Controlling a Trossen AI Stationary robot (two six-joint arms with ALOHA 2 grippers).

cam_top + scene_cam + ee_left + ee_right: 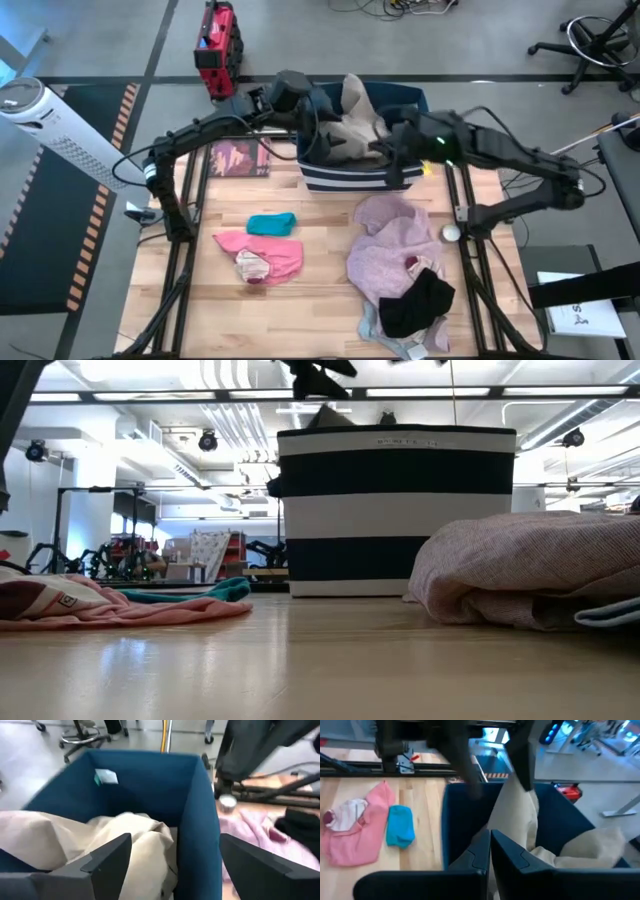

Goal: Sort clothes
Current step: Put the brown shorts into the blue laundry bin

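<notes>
A navy-and-white striped basket stands at the table's far middle, and the large beige garment is heaped inside it with a peak above the rim. My left gripper is open above the basket's wall and touches nothing. My right gripper is shut over the basket, next to the beige garment. On the table lie a teal piece, a pink piece, the large mauve-pink garment, a black piece and a grey piece. My right gripper's shut fingertips are right at the beige garment's lower folds inside the basket, coming from the table's right side. I cannot tell whether any cloth is between them. The garment rises in a peak beyond the fingers.
A flat dark-red booklet lies left of the basket. A small white ball sits at the right rail. A white tower fan and a red toolbox stand on the floor beyond the table's far left.
</notes>
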